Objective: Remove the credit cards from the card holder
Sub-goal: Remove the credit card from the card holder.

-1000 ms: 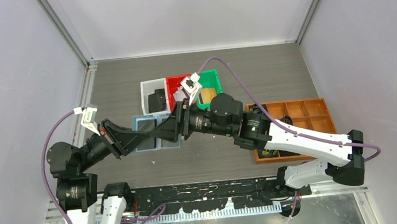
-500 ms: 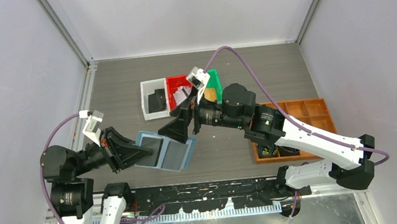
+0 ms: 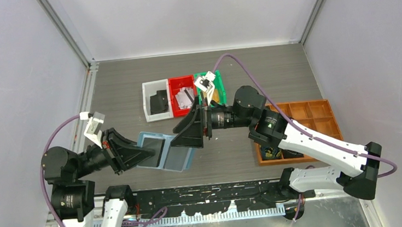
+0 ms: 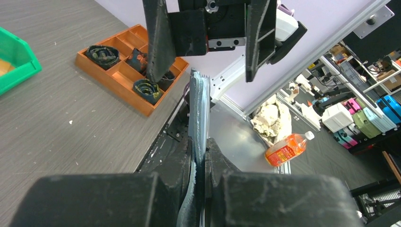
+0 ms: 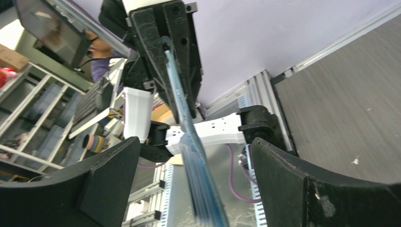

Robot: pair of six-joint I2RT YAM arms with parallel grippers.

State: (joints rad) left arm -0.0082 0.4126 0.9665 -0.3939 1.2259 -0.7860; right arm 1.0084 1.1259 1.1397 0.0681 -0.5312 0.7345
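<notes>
The left gripper (image 3: 142,154) pinches the card holder (image 3: 171,157) edge-on. The right gripper (image 3: 187,136) stands wide, jaws flanking the holder's far edge, untouching.

The card holder (image 3: 168,156) is showing a plastic-like pale blue skin with a light sheen, while the jaws of the left gripper (image 3: 139,154) and right gripper (image 3: 184,138) are looking like matt black plastic, slightly grainy. The worktop (image 3: 272,69) is presenting a matt grey, finely lined wood-grain surface with light scuffs. The white bin (image 3: 146,104), red bin (image 3: 173,83) and green bin (image 3: 221,87) are gleaming as smooth moulded plastic, and the orange tray (image 3: 291,104) is looking matt.
</notes>
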